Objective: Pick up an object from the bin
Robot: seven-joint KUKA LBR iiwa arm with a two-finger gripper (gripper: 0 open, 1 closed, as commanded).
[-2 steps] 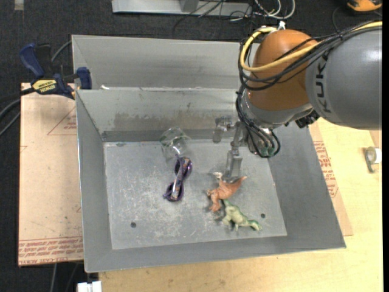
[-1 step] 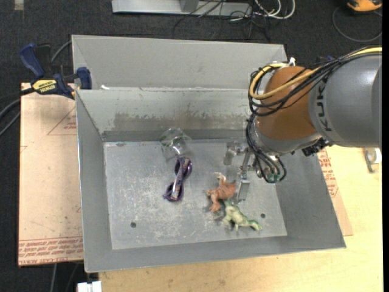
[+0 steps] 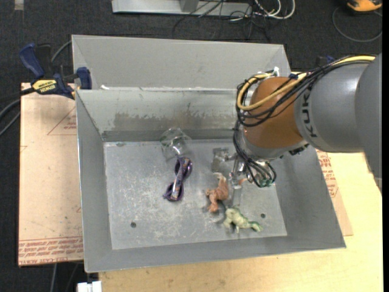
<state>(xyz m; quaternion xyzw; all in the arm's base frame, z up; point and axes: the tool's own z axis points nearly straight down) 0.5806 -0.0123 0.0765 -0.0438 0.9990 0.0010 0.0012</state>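
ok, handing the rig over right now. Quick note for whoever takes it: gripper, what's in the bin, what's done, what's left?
Gripper: low in the right half of the bin, right beside the orange-brown toy figure. This view does not show whether it has a grip on anything.
Other things: the pale green toy figure lies just nearer the front wall, the purple glasses-like piece lies mid-bin, and the clear plastic piece lies by the back wall.
Done: nothing is lifted; all four things appear to lie on the floor.
Left: grasp one thing and lift it clear.
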